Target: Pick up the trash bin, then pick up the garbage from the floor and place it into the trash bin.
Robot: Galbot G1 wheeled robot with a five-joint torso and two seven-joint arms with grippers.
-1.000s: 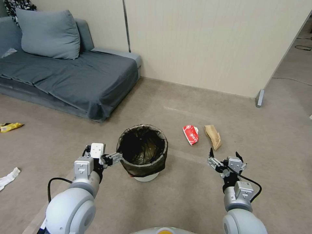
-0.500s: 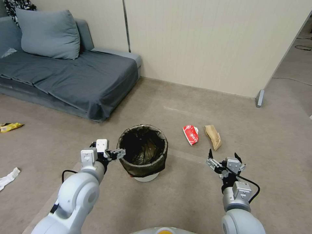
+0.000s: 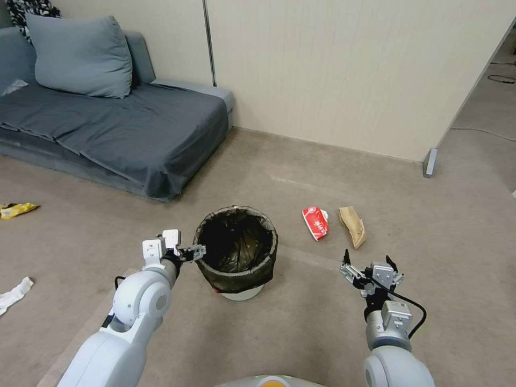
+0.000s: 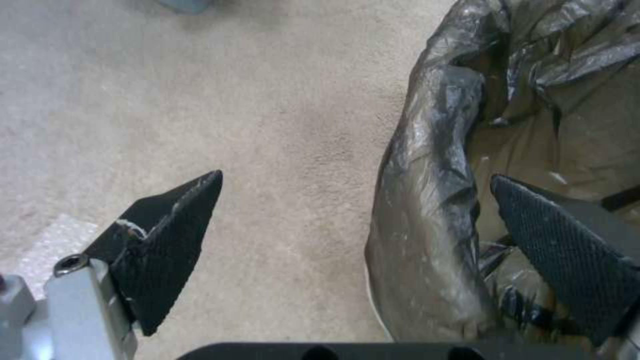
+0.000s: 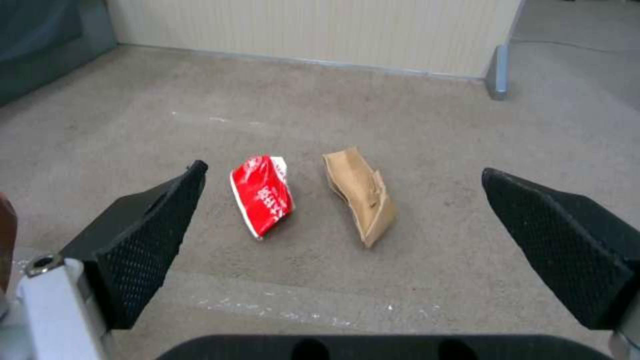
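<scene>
Down on the beige carpet point(image 3: 301, 333) stands the small round white plastic trash bin point(image 3: 236, 248), upright, lined with a dark brown-black bag point(image 4: 433, 200) folded over its rim. Its inside shows nothing but crumpled liner. The left gripper point(image 3: 197, 250) sits at the bin's left rim, released, with 1 finger point(image 4: 167, 245) outside over the carpet and the other point(image 4: 567, 255) inside the bin, so the bagged rim lies between them; I cannot tell whether either pad touches it. The right gripper point(image 3: 367, 263) hovers to the right of the bin, spread wide and holding nothing. Beyond it 2 pieces of garbage lie on the floor, just beside each other: a crumpled red-and-white paper cup point(image 5: 262, 195) and a flattened tan paper bag point(image 5: 363, 197). Further left lie a yellow snack wrapper point(image 3: 16, 209) and a white tissue point(image 3: 15, 294).
</scene>
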